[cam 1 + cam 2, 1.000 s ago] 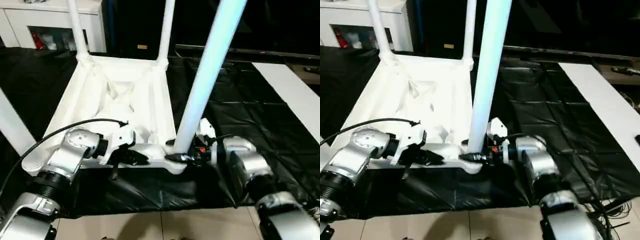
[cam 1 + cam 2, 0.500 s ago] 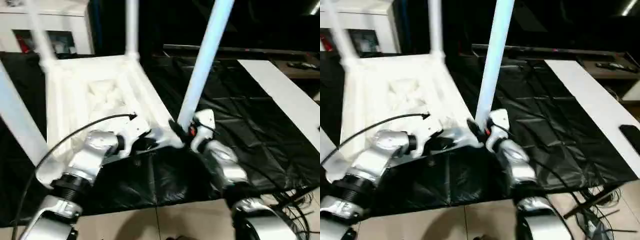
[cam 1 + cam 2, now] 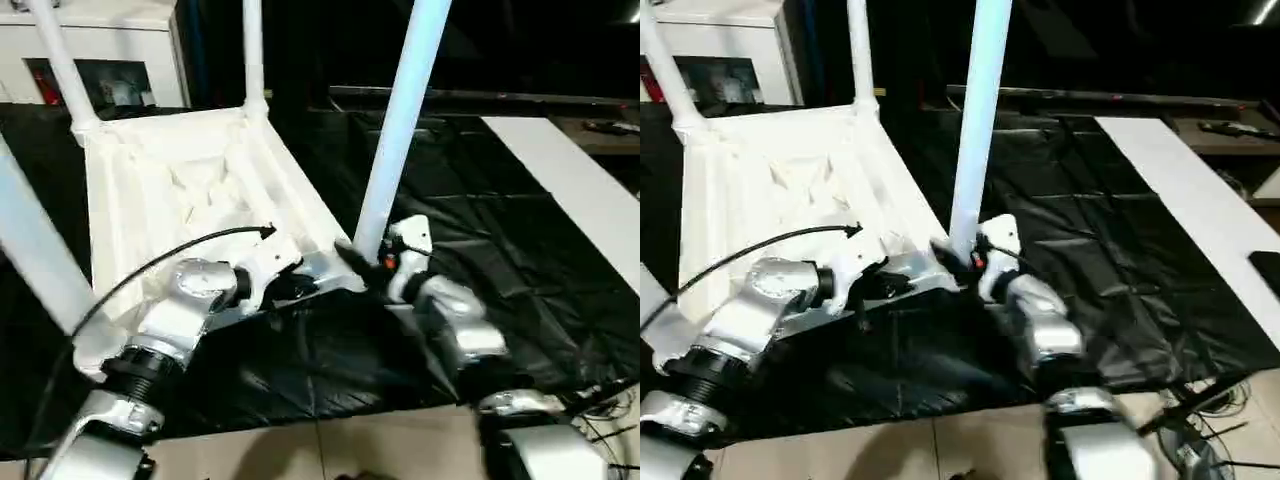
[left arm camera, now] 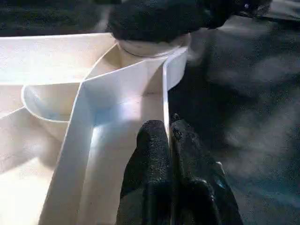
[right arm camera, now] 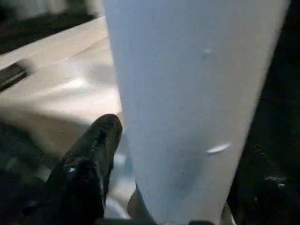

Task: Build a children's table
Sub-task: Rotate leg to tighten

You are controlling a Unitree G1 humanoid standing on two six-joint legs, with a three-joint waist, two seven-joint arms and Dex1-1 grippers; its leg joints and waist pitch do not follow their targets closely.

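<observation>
The children's table lies upside down on the black cover, its ribbed white top (image 3: 190, 190) facing up with legs standing in the corner sockets. The near right leg (image 3: 395, 130) rises from the front corner socket. My right gripper (image 3: 362, 258) is at that leg's base. It is open, with a finger (image 5: 93, 154) on each side of the leg (image 5: 187, 84). My left gripper (image 4: 168, 140) is shut on the top's thin front rim (image 4: 165, 93), just left of that socket. Two far legs (image 3: 252, 50) and the near left leg (image 3: 35, 250) also stand upright.
A white cabinet (image 3: 110, 30) stands behind at the back left. A long white panel (image 3: 570, 190) lies on the black cover (image 3: 500, 250) to the right. A black cable (image 3: 170, 260) arcs over my left forearm. Floor cables (image 3: 1210, 420) lie past the table's front right edge.
The camera has swung, so the whole picture has shifted. My right gripper's jaws have spread wider around the leg's base. The left gripper keeps its pinch on the rim.
</observation>
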